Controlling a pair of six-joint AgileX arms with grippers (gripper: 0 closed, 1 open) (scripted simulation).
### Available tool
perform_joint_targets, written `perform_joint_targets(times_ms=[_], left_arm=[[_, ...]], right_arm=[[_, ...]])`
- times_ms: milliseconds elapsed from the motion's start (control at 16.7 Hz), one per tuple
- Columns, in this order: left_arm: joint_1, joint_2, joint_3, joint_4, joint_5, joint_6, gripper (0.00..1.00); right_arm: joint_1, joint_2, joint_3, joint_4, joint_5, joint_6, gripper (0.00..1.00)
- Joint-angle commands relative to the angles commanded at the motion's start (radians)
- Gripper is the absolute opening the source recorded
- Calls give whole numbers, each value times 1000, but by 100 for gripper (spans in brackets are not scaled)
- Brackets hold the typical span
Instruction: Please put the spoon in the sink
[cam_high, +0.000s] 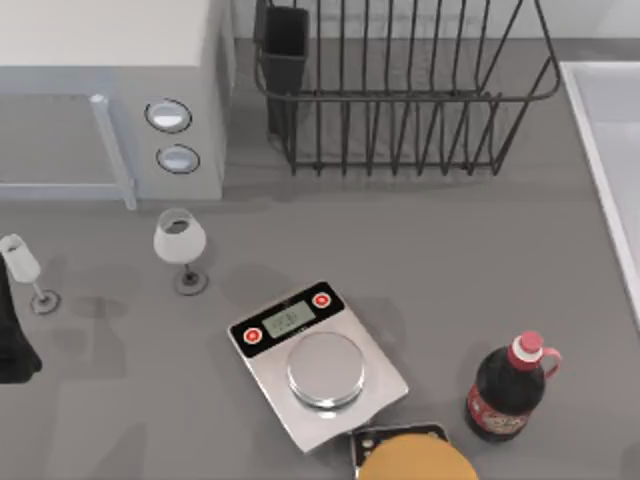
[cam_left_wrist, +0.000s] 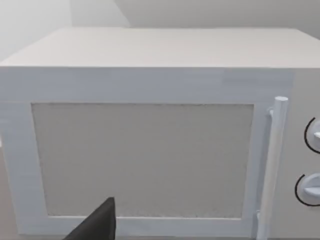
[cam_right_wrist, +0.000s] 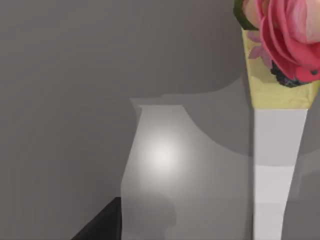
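The spoon is out of view. The sink (cam_high: 608, 140), a pale basin with a lighter raised rim, lies along the table's right edge and is cut off by the top view's border. My left arm (cam_high: 12, 345) is a black shape at the far left edge of the table, beside a small wine glass. In the left wrist view, a dark piece of the left gripper (cam_left_wrist: 97, 226) hangs in front of the white microwave door (cam_left_wrist: 142, 160). A dark piece of the right gripper (cam_right_wrist: 102, 224) shows in the right wrist view over a grey surface.
A white microwave (cam_high: 110, 100) fills the back left, with a black wire dish rack (cam_high: 400, 90) behind centre. Two wine glasses (cam_high: 181, 245) (cam_high: 22, 265) stand on the left. A kitchen scale (cam_high: 315, 360), a cola bottle (cam_high: 510, 390) and an orange round object (cam_high: 415, 462) sit in front. A flower-printed carton (cam_right_wrist: 277, 60) stands near the right gripper.
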Motion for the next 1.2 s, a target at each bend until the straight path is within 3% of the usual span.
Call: perform_joint_targets(times_ms=[420,840,1200], left_arm=[[0,0,0,0,0,0,100],[0,0,0,0,0,0,100],[0,0,0,0,0,0,100]], right_arm=[[-8,-95,96,-161,-13,-7,0],[-10,-218,298,-507,-13,-12,0],[-8,-244,329,-550,-13,-9,0]])
